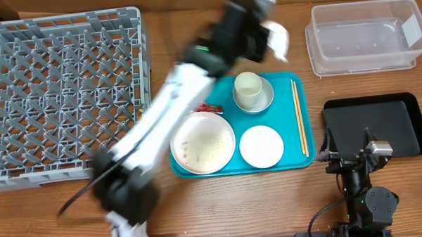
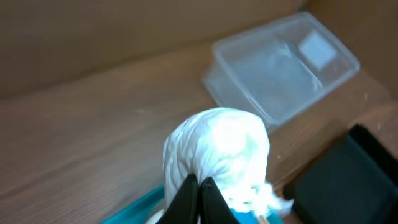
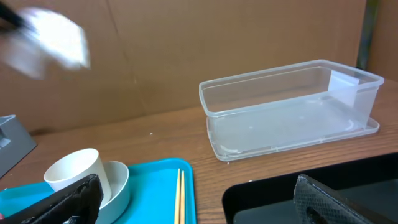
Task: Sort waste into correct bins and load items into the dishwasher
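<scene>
Left jaws: shut tight on the crumpled white tissue [image 2: 217, 149], held above the table.
Tissue position: just past the teal tray's [image 1: 300, 94] far right corner.
Clear tub [image 1: 366, 39]: near, to the tissue's right; long axis runs left-right.
Right jaws: spread wide, empty, at the black tray's [image 1: 380, 119] near edge.

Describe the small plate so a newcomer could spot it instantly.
Find the teal tray right of the grey dish rack. The small plate lies in its lower right part, seen from overhead, between the large plate and the chopsticks. It is bare and clean, unlike the crumb-dusted large plate and the bowl holding a cup.
</scene>
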Action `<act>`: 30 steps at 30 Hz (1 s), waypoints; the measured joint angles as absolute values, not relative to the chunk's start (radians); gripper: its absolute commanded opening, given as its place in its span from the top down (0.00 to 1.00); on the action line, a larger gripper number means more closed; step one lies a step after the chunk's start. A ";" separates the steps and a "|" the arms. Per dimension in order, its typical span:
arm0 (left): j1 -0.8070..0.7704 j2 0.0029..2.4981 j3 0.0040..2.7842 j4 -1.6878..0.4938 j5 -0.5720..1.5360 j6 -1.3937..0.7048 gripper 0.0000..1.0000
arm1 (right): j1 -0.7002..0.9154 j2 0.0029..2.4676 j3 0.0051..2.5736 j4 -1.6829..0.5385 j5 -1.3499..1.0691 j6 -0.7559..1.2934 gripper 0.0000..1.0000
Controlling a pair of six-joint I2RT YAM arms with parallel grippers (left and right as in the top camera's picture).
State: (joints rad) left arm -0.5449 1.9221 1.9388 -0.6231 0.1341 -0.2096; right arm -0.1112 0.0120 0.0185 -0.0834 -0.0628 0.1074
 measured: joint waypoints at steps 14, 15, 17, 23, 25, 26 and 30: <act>-0.385 1.843 1.971 -0.995 0.122 -0.214 0.96 | -0.112 0.012 0.019 -0.083 -0.063 0.107 0.00; -0.386 1.877 1.970 -0.995 0.122 -0.214 0.96 | -0.112 0.012 0.019 -0.083 -0.062 0.107 0.00; -0.385 1.949 1.970 -0.991 0.117 -0.214 0.96 | -0.112 0.012 0.019 -0.083 -0.063 0.107 0.00; -0.372 2.128 1.958 -0.989 0.102 -0.231 0.96 | -0.112 0.012 0.019 -0.083 -0.063 0.107 0.00; -0.366 2.161 1.958 -0.994 0.091 -0.239 0.96 | -0.112 0.012 0.019 -0.083 -0.063 0.107 0.00; -0.364 2.176 1.958 -0.998 0.087 -0.242 0.96 | -0.112 0.012 0.019 -0.083 -0.063 0.107 0.00; -0.357 2.200 1.957 -1.010 0.082 -0.256 0.96 | -0.112 0.012 0.019 -0.083 -0.063 0.107 0.00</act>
